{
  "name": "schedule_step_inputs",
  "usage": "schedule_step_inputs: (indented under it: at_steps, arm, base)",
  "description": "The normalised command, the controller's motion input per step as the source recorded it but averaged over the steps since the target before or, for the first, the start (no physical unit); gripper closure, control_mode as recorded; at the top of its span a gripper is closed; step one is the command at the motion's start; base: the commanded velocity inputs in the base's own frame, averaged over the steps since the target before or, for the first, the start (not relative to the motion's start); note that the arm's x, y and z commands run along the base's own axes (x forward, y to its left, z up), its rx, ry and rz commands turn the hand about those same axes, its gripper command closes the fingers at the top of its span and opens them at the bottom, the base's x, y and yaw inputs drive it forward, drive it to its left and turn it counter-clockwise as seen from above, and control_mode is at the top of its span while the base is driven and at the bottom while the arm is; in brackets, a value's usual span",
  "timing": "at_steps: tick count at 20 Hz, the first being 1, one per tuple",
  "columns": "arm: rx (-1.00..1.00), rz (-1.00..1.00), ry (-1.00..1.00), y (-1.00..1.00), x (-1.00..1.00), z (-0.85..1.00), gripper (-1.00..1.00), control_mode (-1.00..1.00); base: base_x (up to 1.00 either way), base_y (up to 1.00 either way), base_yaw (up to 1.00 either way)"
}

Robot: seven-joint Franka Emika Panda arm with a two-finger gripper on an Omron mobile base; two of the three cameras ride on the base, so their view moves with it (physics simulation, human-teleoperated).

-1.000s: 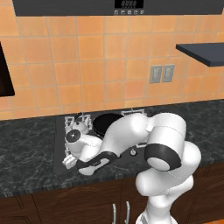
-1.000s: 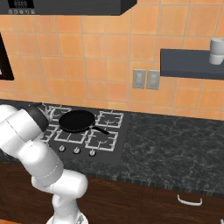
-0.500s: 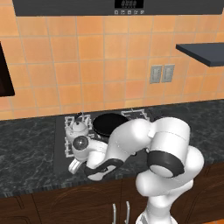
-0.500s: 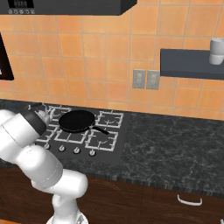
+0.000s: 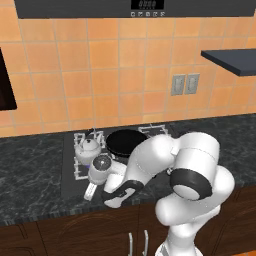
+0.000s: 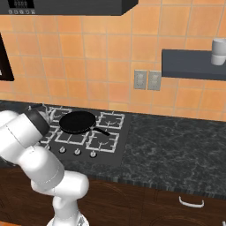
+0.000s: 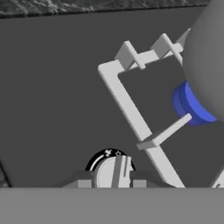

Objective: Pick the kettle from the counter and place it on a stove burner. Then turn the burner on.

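The small silver kettle [image 5: 89, 147] stands on the front left burner of the stove [image 5: 70, 177], left of the black frying pan [image 5: 125, 141]. In the hand view its rounded grey body [image 7: 205, 57] sits on the white grate [image 7: 131, 118], with a blue flame [image 7: 192, 105] under it. My gripper [image 5: 91, 191] points down at the stove's front left edge. There my gripper [image 7: 111, 183] is shut on a round knob [image 7: 113, 171] with a black arc mark. The dark marbled counter [image 5: 30, 170] runs on both sides.
The pan [image 6: 78, 121] has its handle pointing right and toward the front. More knobs [image 6: 77, 152] line the stove's front strip. A wall outlet [image 6: 147, 80] and a dark shelf [image 6: 194, 64] with a white cup [image 6: 219, 50] are to the right.
My hand has dropped lower and nearer to the stove's front edge. The kettle has stayed on its burner.
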Motion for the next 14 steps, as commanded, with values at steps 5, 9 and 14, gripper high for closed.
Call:
schedule_step_inputs:
  at_steps: [5, 9, 14]
  arm:
    - [0.0, 0.0, -0.03, 0.0, 0.0, 0.2, -1.0, -1.0]
    - [0.0, -0.01, -0.17, 0.0, 0.0, 0.83, -1.0, -1.0]
    - [0.02, -0.02, -0.25, -0.4, -0.5, 1.0, -1.0, -1.0]
  base:
    - [0.0, 0.0, 0.0]
    - [0.0, 0.0, 0.0]
    - [0.0, 0.0, 0.0]
